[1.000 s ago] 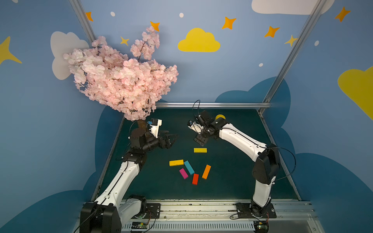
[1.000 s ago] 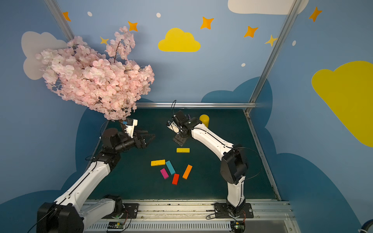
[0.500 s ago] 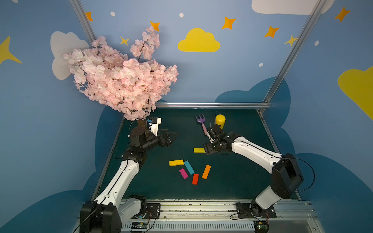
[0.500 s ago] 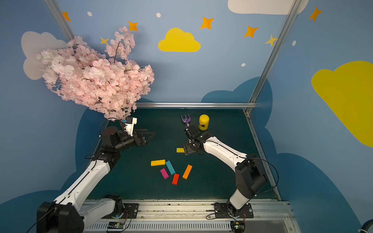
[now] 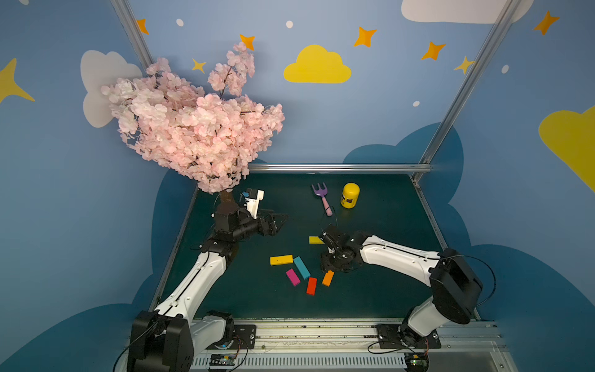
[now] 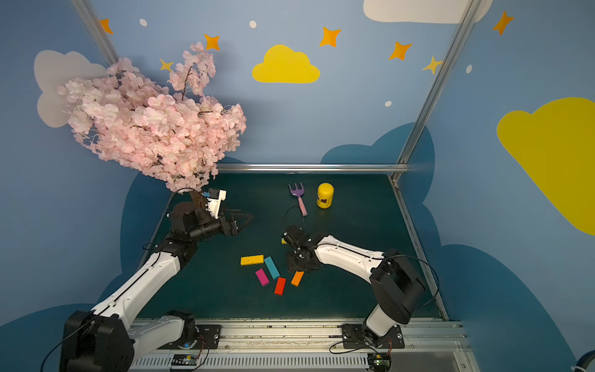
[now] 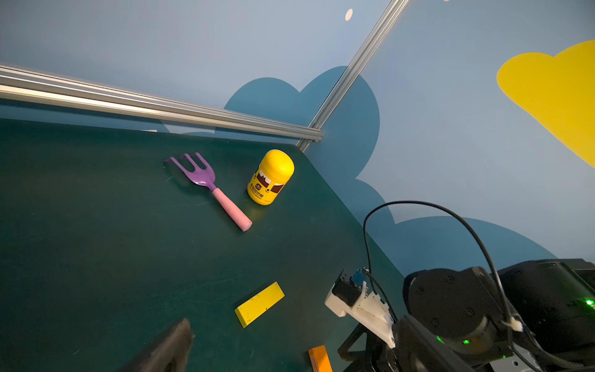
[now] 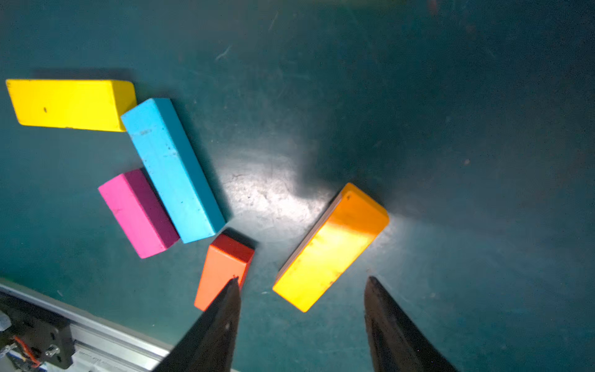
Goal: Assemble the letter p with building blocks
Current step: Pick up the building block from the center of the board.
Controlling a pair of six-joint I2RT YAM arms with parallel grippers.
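Dark green counter (image 5: 386, 290) with six coloured blocks lying loose, not set as a P. Near the middle, a yellow block (image 5: 281, 260) lies crosswise. A teal block (image 5: 301, 267) touches its corner, and a magenta block (image 5: 292, 277) lies against the teal one. A red block (image 5: 311, 285) lies near the teal block's end, and an orange block (image 5: 328, 278) lies just beside the red. A second yellow block (image 5: 315, 240) lies farther back, partly hidden by the right arm.

The right end effector (image 8: 302, 279) points down at the orange block's near end, jaws apart and holding nothing. The left end effector (image 5: 279, 221) hangs above the counter well to the left, jaws wide apart and empty.

At the back are a purple toy rake (image 5: 323, 198), a yellow canister (image 5: 350, 195) and a pink blossom tree (image 5: 193, 128).
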